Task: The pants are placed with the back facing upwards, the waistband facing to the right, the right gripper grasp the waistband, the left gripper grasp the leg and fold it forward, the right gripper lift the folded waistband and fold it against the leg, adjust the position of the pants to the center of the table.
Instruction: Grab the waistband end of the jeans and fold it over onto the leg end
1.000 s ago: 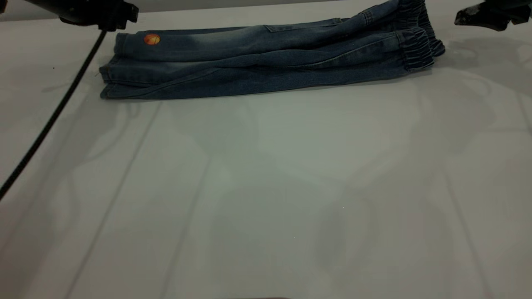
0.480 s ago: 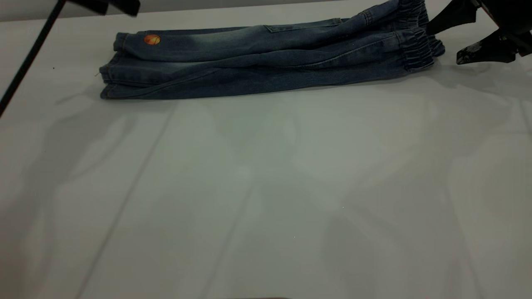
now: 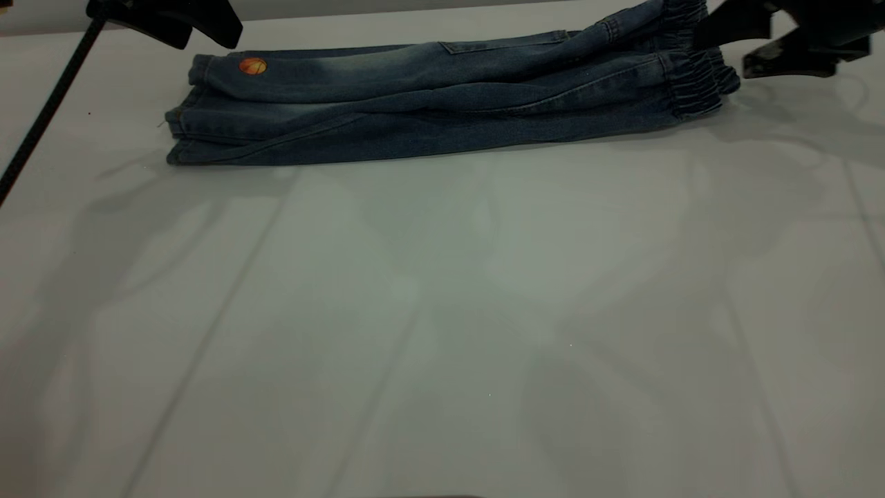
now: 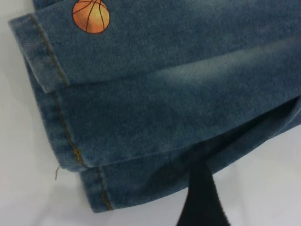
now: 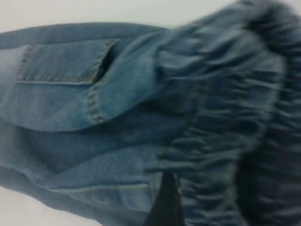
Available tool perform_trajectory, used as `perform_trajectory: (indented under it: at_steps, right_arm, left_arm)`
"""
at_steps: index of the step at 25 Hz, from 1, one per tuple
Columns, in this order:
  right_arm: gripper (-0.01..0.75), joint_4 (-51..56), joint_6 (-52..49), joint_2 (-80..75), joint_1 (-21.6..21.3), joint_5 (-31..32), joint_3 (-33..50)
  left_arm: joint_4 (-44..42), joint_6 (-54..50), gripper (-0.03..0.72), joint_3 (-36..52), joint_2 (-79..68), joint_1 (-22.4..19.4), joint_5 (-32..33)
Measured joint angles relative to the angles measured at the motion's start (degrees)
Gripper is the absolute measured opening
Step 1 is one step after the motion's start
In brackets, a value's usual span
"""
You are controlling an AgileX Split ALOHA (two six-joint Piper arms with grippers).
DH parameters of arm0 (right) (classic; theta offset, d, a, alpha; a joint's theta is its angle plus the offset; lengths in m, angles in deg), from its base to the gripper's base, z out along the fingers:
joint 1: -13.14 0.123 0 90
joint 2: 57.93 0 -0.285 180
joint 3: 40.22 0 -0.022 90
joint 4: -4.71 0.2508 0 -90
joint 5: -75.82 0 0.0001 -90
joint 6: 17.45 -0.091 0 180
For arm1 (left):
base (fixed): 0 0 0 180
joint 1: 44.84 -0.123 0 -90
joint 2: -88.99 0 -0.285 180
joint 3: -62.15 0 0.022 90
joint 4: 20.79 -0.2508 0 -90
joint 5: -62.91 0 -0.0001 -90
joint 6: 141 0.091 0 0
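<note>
One pair of pants (image 3: pixel 442 104) lies on the white desk (image 3: pixel 442 311), folded lengthwise into a long strip along the far side. Two grippers are in view, one at each end of the strip.

The waistband (image 3: pixel 691 79) is at the right end, its gathered elastic doubled into two ruched layers. One back patch pocket (image 5: pixel 61 63) shows on the upper layer, left of the waistband. The leg (image 3: pixel 228 69) with the print is at the left end and lies on top; of the print only one orange basketball (image 4: pixel 91 15) can be seen, close to the stitched hem. The plain leg lies under it, its hem reaching a little farther left and nearer.

The right gripper (image 3: pixel 750 38) is at the far right edge of the scene, just beside the waistband. Its two dark fingers are spread apart, with nothing between them: one finger reaches toward the upper fold of the waistband, the other sits lower, just right of the elastic. Whether either finger touches the cloth cannot be told.

The left gripper (image 3: pixel 187 21) hangs above the far left corner of the strip, just beyond the printed hem. It is partly open; one dark finger (image 4: pixel 202 197) shows over the edge of the denim, gripping nothing visible.
</note>
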Motion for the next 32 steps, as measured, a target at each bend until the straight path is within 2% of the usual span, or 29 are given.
perform_trajectory:
  at_steps: [11,14,18,21,24,25,27,32]
  right_arm:
    - [0.592,5.69,4.29,-3.77,2.87,-1.41,-0.37]
    - [0.568,6.85,4.22,-4.22,3.1,-1.48,-0.55]
    - [0.454,7.3,2.52,-4.22,3.76,-3.2,-0.66]
    - [0.295,7.26,2.07,-4.45,4.18,-3.62,-0.66]
    - [0.094,7.06,1.89,-5.03,4.31,-1.2,-0.66]
    - [0.063,7.0,1.84,-5.09,4.31,-0.02,-0.66]
    - [0.031,6.31,1.2,-5.2,4.36,1.95,-0.61]
    - [0.023,5.13,-0.92,-5.32,4.14,6.87,-0.87]
  left_arm:
    - [1.02,0.0,0.454,0.0,0.0,0.0,0.0]
    - [1.51,0.0,0.454,0.0,0.0,0.0,0.0]
    - [2.35,0.0,0.454,0.0,0.0,0.05,0.0]
    - [2.35,0.0,0.455,0.0,0.0,0.69,0.0]
    - [2.39,0.0,0.455,0.0,0.0,2.15,-0.12]
    - [2.39,0.0,0.455,0.0,-0.02,2.58,-0.23]
    - [2.61,0.0,0.455,0.0,-0.22,3.49,-0.28]
    - [2.8,0.0,0.455,0.0,-3.19,5.41,-1.16]
